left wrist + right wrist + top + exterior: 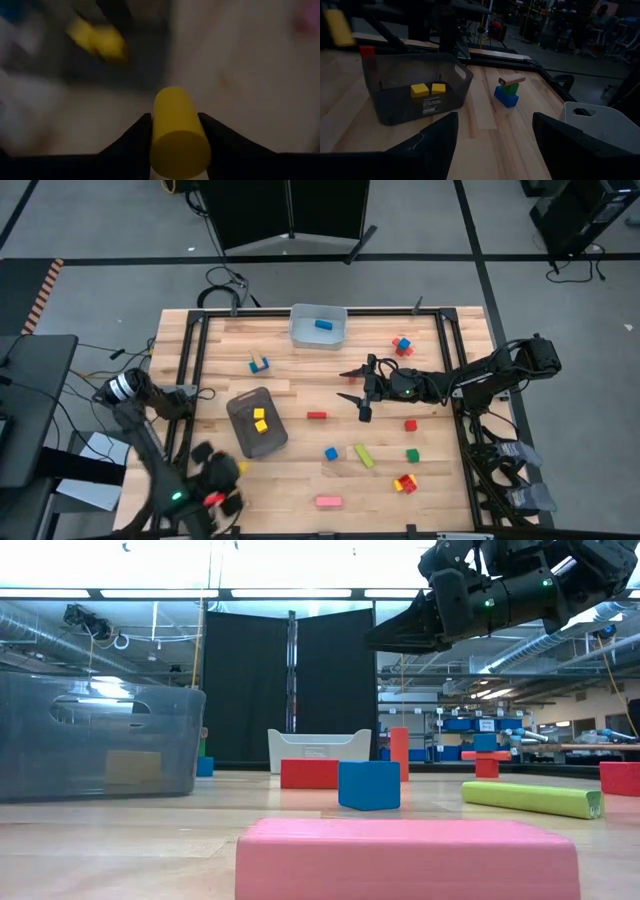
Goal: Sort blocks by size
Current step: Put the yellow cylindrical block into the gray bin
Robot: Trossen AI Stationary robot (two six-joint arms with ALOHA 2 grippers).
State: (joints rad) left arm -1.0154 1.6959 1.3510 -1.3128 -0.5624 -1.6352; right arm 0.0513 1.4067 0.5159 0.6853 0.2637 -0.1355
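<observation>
Left gripper (175, 131) clamps a yellow bar (177, 132) between its jaws, near the dark tray (243, 408); right gripper (355, 389) hovers released beyond the tray.

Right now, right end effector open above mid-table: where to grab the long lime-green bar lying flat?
Grip the long lime-green bar at its middle, across the narrow width, straight from above. It lies flat and diagonal, so the right end effector probably needs a wrist turn to square with the long sides. The small blue cube nearby stands apart.
</observation>
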